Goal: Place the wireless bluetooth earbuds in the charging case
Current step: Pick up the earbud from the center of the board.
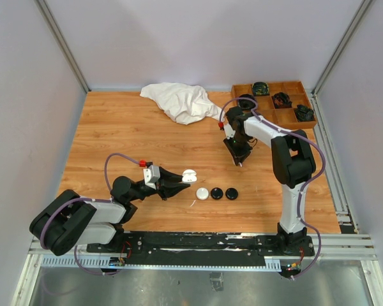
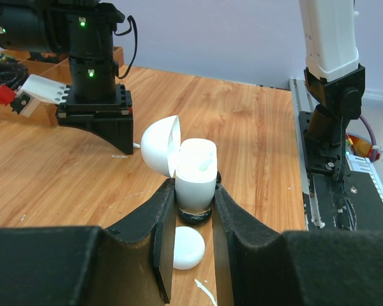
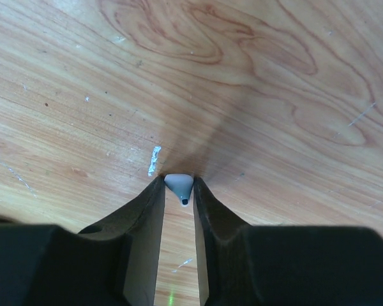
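A white charging case (image 2: 196, 175) stands upright with its round lid (image 2: 161, 145) flipped open to the left. My left gripper (image 2: 195, 197) is shut on the case's sides and holds it well above the table (image 1: 115, 134); the top view shows the case (image 1: 189, 175) left of centre. The inside of the case is washed out by glare. Farther back, my right gripper (image 3: 179, 191) points down at the wood, shut on a small white earbud (image 3: 179, 186) whose tip touches the table. From above, this right gripper (image 1: 237, 159) sits right of centre.
A white puck-like case (image 1: 202, 194) and two black ones (image 1: 217, 193) (image 1: 232, 193) lie in a row near the front. A crumpled white cloth (image 1: 179, 101) lies at the back. A wooden compartment tray (image 1: 286, 117) with coiled black items stands back right.
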`<action>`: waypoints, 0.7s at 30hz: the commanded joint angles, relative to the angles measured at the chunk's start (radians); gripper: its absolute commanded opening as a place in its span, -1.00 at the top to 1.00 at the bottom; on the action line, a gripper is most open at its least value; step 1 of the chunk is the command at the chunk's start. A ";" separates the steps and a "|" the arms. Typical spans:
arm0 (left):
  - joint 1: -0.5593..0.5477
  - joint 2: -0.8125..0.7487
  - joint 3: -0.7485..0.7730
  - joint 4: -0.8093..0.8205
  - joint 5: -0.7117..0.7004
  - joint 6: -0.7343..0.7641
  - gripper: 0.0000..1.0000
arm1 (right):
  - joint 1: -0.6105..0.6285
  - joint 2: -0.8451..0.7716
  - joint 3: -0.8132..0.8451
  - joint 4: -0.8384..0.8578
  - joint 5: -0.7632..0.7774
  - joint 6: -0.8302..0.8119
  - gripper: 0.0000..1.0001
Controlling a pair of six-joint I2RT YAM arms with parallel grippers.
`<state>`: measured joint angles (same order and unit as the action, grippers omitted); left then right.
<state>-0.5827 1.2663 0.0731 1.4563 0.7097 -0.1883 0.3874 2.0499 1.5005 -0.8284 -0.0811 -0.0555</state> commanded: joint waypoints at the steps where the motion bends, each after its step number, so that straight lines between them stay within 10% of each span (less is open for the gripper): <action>1: 0.006 0.007 0.022 0.018 0.006 0.009 0.99 | -0.003 -0.020 0.005 -0.016 0.012 0.018 0.52; 21: 0.005 -0.014 -0.002 0.042 -0.070 0.077 0.99 | 0.192 -0.475 -0.105 0.113 0.053 0.119 0.64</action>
<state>-0.5827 1.2633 0.0727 1.4567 0.6743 -0.1593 0.5114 1.6573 1.4292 -0.7464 -0.0696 0.0177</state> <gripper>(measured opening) 0.293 0.208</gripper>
